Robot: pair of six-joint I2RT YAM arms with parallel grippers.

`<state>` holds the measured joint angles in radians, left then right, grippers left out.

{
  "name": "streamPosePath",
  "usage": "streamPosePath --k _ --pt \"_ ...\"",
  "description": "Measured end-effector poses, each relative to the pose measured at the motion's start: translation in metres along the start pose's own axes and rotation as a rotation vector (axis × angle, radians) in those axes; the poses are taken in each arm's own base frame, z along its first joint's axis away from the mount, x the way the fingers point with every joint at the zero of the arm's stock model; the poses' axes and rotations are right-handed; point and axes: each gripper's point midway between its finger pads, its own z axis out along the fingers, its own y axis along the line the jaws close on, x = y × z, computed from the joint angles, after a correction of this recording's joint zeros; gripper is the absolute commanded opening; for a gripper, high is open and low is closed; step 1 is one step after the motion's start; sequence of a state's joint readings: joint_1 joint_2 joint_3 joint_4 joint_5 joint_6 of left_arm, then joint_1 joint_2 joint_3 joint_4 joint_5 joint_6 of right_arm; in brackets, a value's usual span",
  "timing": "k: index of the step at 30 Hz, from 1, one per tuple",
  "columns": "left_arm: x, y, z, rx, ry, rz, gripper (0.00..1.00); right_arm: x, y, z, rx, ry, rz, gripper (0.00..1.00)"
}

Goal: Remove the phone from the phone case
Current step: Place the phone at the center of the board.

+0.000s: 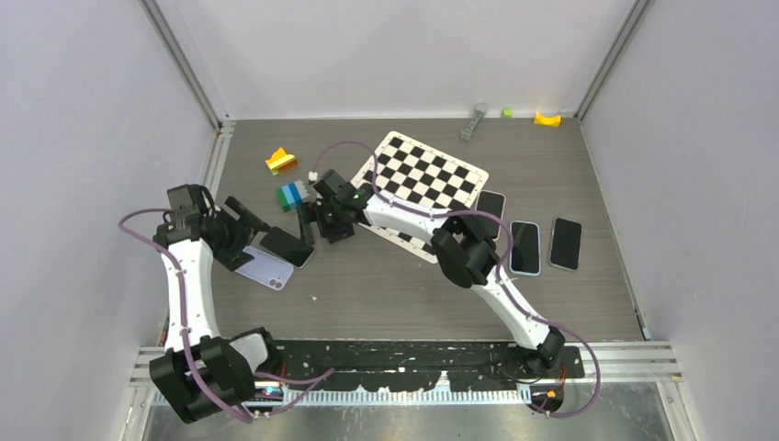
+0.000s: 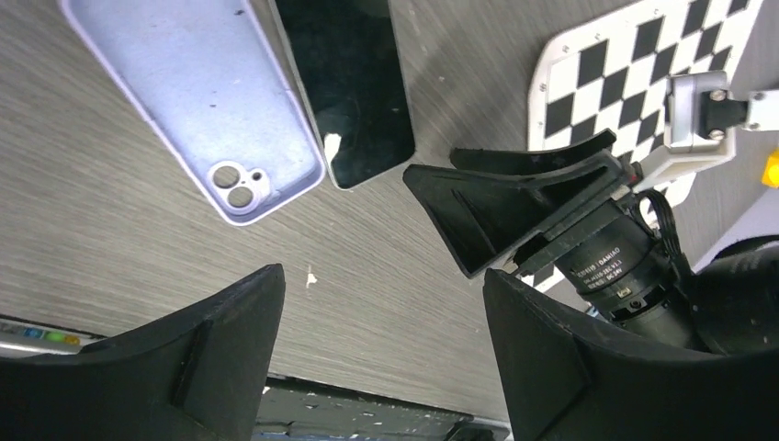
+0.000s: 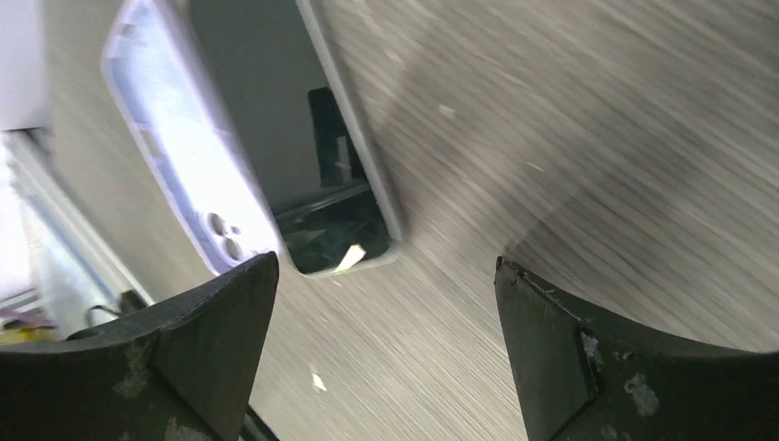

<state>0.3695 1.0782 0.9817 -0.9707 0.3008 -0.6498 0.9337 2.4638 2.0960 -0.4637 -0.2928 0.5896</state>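
Note:
The lilac phone case [image 1: 266, 270] lies flat on the table, open side up, with its camera cutout showing. The black phone [image 1: 287, 246] lies right beside it, screen up, outside the case. Both show in the left wrist view, case [image 2: 197, 101] and phone [image 2: 354, 83], and in the right wrist view, case [image 3: 174, 129] and phone [image 3: 303, 156]. My left gripper [image 1: 242, 237] is open and empty, just left of the case; it also shows in the left wrist view [image 2: 386, 312]. My right gripper [image 1: 320, 230] is open and empty, just right of the phone; it also shows in the right wrist view [image 3: 386, 312].
A checkerboard [image 1: 432, 175] lies behind the right arm. Three more phones [image 1: 524, 246] lie in a row at the right. Coloured blocks [image 1: 292, 195] and a yellow block [image 1: 281, 161] sit behind the phone. Small parts [image 1: 473, 119] lie at the back wall.

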Motion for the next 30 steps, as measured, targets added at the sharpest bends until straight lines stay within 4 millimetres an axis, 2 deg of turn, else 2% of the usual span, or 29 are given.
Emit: streamPosePath --k 3,4,7,9,13,15,16,19,21,24,30 --pt "0.002 -0.014 -0.005 0.051 0.01 0.057 0.84 0.0 -0.026 -0.022 0.115 0.012 -0.013 0.94" --pt "0.004 -0.02 -0.006 0.075 0.017 0.08 0.85 0.0 -0.037 -0.036 0.156 0.009 -0.014 0.94" --pt "0.016 -0.043 -0.008 0.173 0.057 0.177 0.87 -0.002 -0.066 -0.088 0.274 -0.019 0.01 0.93" --pt "0.029 -0.06 -0.009 0.251 0.096 0.247 0.88 -0.008 -0.088 -0.129 0.349 -0.076 0.04 0.94" --pt "0.051 -0.091 -0.016 0.401 0.16 0.359 0.92 -0.021 -0.153 -0.225 0.521 -0.255 0.171 0.93" --pt "0.056 -0.1 -0.019 0.455 0.174 0.387 0.94 -0.017 -0.194 -0.26 0.614 -0.318 0.264 0.94" --pt "0.057 -0.105 -0.02 0.476 0.178 0.4 0.95 -0.01 -0.221 -0.276 0.676 -0.339 0.323 0.97" --pt "0.059 -0.112 -0.023 0.518 0.18 0.422 0.96 0.021 -0.278 -0.295 0.819 -0.318 0.45 0.99" --pt "0.061 -0.116 -0.023 0.536 0.188 0.431 0.97 0.045 -0.3 -0.297 0.897 -0.27 0.5 1.0" --pt "0.064 -0.118 -0.021 0.546 0.203 0.446 0.99 0.059 -0.311 -0.297 0.957 -0.238 0.527 1.0" --pt "0.067 -0.118 -0.02 0.548 0.211 0.469 1.0 0.062 -0.329 -0.297 0.994 -0.229 0.565 1.0"
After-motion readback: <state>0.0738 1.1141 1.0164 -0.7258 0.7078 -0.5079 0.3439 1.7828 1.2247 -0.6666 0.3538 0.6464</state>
